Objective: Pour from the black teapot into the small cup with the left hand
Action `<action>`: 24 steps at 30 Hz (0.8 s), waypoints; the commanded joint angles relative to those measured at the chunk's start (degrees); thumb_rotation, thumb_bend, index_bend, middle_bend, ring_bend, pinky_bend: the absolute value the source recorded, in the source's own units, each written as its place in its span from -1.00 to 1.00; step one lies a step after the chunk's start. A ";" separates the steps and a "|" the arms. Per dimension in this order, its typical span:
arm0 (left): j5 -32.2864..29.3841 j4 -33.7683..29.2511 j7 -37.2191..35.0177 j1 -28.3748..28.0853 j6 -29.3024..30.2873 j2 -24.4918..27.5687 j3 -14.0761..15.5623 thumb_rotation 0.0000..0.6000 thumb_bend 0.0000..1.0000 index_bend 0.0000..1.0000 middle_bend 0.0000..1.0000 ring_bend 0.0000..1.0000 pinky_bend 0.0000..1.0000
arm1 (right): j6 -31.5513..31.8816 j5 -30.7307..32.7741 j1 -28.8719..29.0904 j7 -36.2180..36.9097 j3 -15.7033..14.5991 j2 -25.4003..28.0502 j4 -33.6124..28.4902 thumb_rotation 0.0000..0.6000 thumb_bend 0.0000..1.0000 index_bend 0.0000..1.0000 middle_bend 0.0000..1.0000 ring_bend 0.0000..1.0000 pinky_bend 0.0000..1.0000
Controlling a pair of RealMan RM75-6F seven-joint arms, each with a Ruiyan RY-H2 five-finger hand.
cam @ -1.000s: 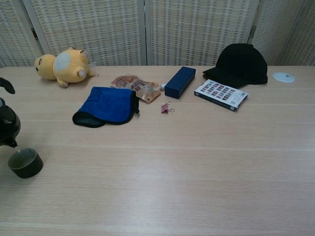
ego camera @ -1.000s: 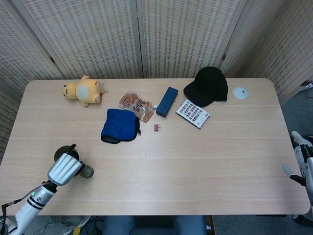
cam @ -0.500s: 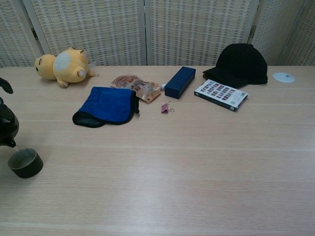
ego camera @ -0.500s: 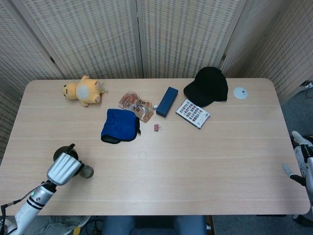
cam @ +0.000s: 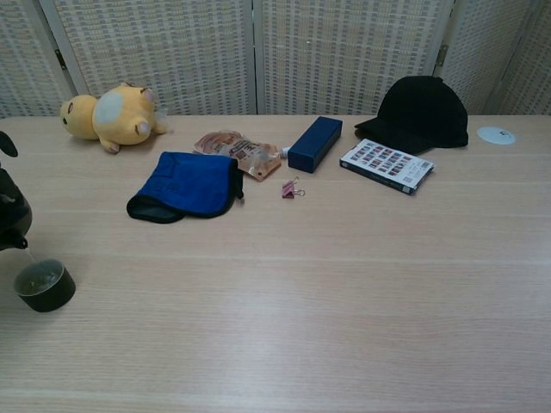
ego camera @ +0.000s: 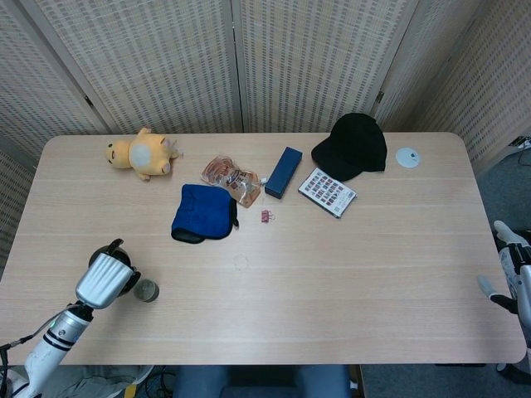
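We see the teapot raised at the table's left edge, spout just above the cup. The left hand is hidden behind its wrist (grip unclear); the right hand hangs open, well apart.

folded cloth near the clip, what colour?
Blue cloth with a black edge; clearest in the chest view.

Black teapot & dark cup at lower left; yellow plush toy w/ pale belly upper left. Blue cloth w/ black edge, navy box, pink clip, orange packet mid-frame. Black cap, white disc upper right; card w/ red-&-dark grid; table light wood grain.
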 commanded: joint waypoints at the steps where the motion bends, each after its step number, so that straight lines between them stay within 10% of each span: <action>1: -1.43 0.12 -2.35 -0.10 -0.13 -0.16 -0.96 1.00 -0.06 1.00 1.00 0.88 -0.44 | 0.00 0.02 0.03 -0.06 0.03 -0.04 0.01 1.00 -0.68 -0.68 -0.45 -0.68 -0.64; 24: -17.53 -7.62 -22.62 -2.49 -9.24 -1.13 -10.16 0.80 -0.06 1.00 1.00 0.86 -0.45 | 0.33 0.25 -0.29 -0.11 0.01 -0.15 0.07 1.00 -0.68 -0.68 -0.45 -0.68 -0.64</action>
